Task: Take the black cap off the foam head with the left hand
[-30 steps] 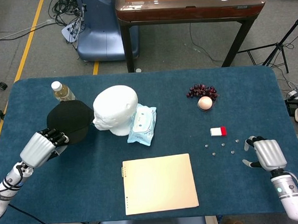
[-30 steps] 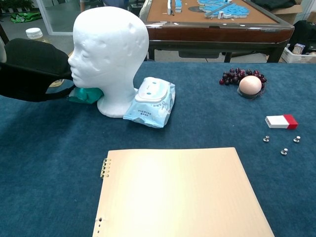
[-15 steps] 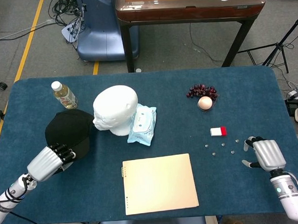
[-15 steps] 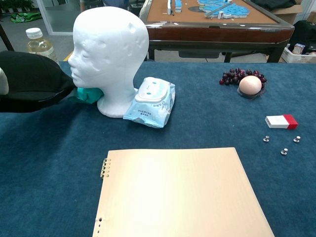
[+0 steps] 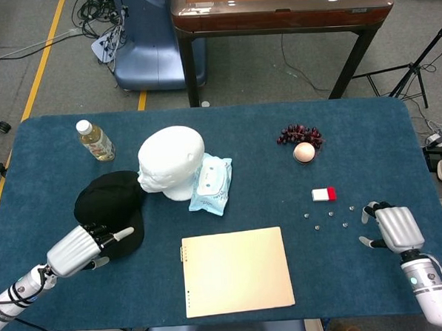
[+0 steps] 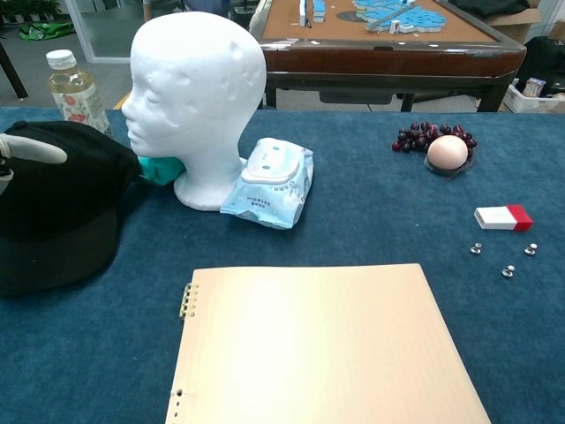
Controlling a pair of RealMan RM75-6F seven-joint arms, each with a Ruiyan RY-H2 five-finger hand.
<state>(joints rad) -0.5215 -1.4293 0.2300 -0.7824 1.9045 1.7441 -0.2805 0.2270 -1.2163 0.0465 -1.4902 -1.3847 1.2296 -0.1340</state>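
Left hand point(image 5: 84, 248): fingers spread and laid on the near edge of the cap, one finger point(image 6: 33, 149) stretched flat across its top; no closed grip shows.
Cap point(image 5: 110, 210): black, soft and rumpled, brim toward the camera in the chest view; it lies on the table point(image 5: 353, 144) under and just beyond the left fingers, off the foam head.
Foam head point(image 5: 171, 161): white, bare, upright, just beyond the cap and facing it.
Right hand point(image 5: 391, 227): fingers loosely apart, holding nothing, small metal beads point(image 5: 330, 214) just past its fingertips.
Head view only: both hands whole.
Chest view only: a teal thing point(image 6: 161, 169) tucked under the head's chin.
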